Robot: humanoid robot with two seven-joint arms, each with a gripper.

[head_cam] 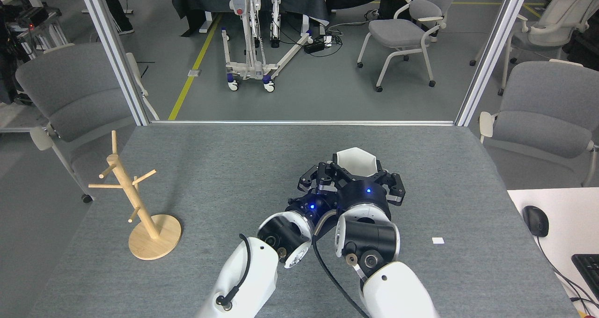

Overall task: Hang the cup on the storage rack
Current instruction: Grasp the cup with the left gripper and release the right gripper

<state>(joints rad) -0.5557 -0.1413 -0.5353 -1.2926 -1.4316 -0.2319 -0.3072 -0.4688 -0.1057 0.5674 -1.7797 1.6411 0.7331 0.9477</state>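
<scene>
The white cup (355, 159) with its hexagonal rim facing up is held well above the grey table, right of centre. My right gripper (357, 172) is shut on it from the near side, one finger on each side of its body. My left gripper (317, 178) sits tight against the cup's left side and is partly hidden by the right wrist, so its jaws cannot be read. The cup's handle tab is hidden. The wooden storage rack (133, 192) stands upright far to the left on its round base (161, 243), with nothing on its pegs.
A small white scrap (438, 240) lies on the grey table (234, 168) to the right of my arms. A white desk at the right edge holds a mouse (535, 220) and a keyboard (588, 267). Grey chairs stand beyond the table's left and right sides.
</scene>
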